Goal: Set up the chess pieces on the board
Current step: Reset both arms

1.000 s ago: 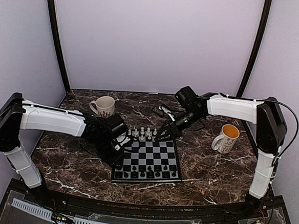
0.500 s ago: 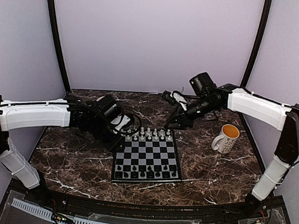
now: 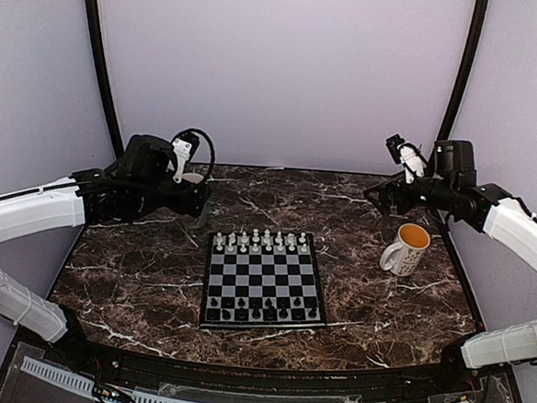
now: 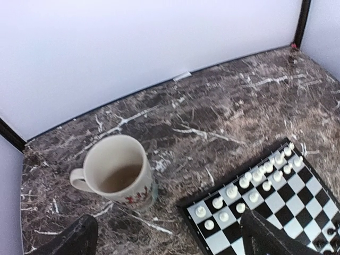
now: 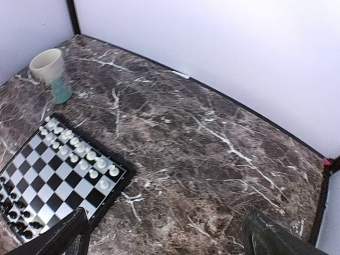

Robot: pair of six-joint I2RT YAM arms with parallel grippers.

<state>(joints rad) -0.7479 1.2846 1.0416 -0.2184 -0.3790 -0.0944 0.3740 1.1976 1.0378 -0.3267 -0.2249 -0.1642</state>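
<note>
The board [image 3: 263, 277] lies in the middle of the marble table. White chess pieces [image 3: 266, 241] fill its two far rows and black chess pieces [image 3: 263, 308] its two near rows. My left gripper [image 3: 193, 196] is raised over the back left, beside a mug, its jaws wide apart and empty. Its wrist view shows the board's far left corner [image 4: 197, 229] with white pieces [image 4: 249, 183] between the spread fingertips [image 4: 79, 236]. My right gripper [image 3: 379, 195] hangs high at the back right, open and empty. In its wrist view the board [image 5: 114, 188] sits at lower left.
A white mug with red print [image 4: 117, 170] stands at the back left, under my left gripper. Another white mug with an orange inside [image 3: 406, 246] stands right of the board. Lilac walls enclose the table on three sides.
Both arms have pulled up and away from the board's far edge, left arm to the back left, right arm to the back right. Both grippers have opened wide.
</note>
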